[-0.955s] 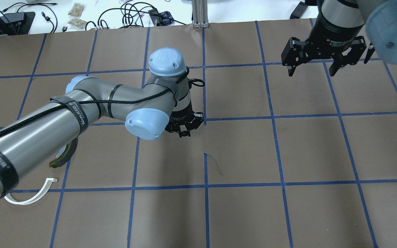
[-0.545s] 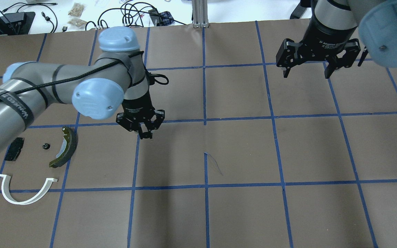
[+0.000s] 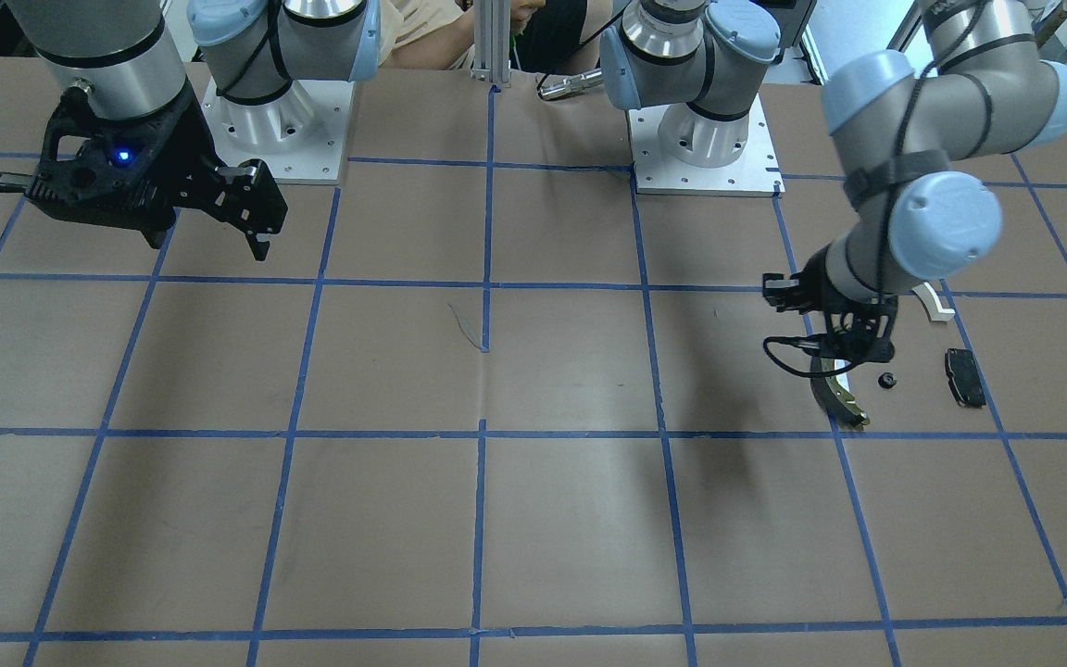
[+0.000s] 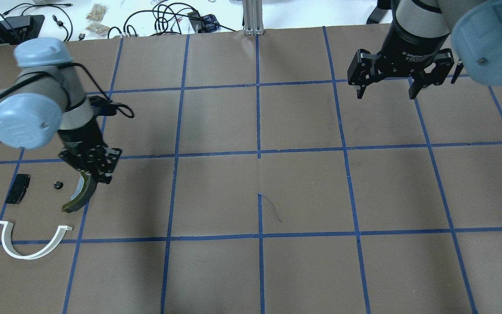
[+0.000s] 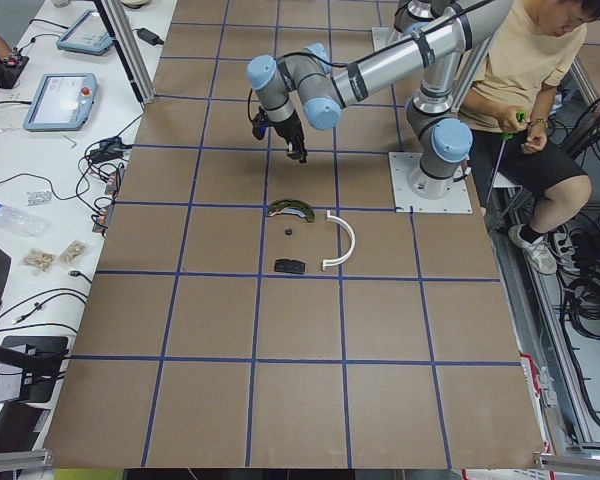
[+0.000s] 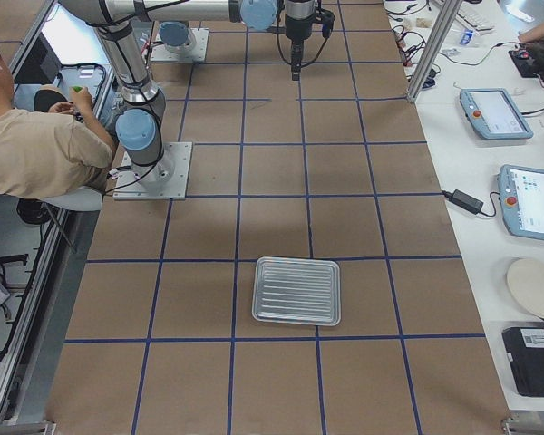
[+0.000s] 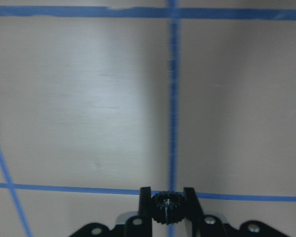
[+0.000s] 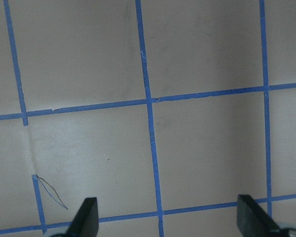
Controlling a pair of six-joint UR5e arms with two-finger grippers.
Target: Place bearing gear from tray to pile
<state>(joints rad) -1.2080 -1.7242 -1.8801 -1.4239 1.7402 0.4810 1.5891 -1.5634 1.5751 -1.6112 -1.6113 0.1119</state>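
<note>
1. The left arm has swung away from the middle of the surface, where it stood a second ago. It is now out at the pile. Half a second ago it was roughly midway along that path.
2. The left jaws are closed on the bearing gear, a small black toothed wheel pinched between the two fingertips. It is held clear above the surface.
3. The dark curved brake shoe lies beneath the left jaws. In the overhead view they hide its upper end, and the rest curves away toward the robot.
4. A small black round part sits near the left jaws, on the side away from the surface's middle.
5. A black rectangular pad lies beyond that part.
6. The white half-ring bracket lies farther from the jaws, toward the robot.
7. These pile parts lie where they did half a second ago. A second ago the arm covered most of them.
8. The right arm hangs over the far side of the surface, its jaws spread wide and holding nothing. It has shifted only slightly.
9. The metal tray lies flat, well apart from the left jaws and nearer the right jaws.
</note>
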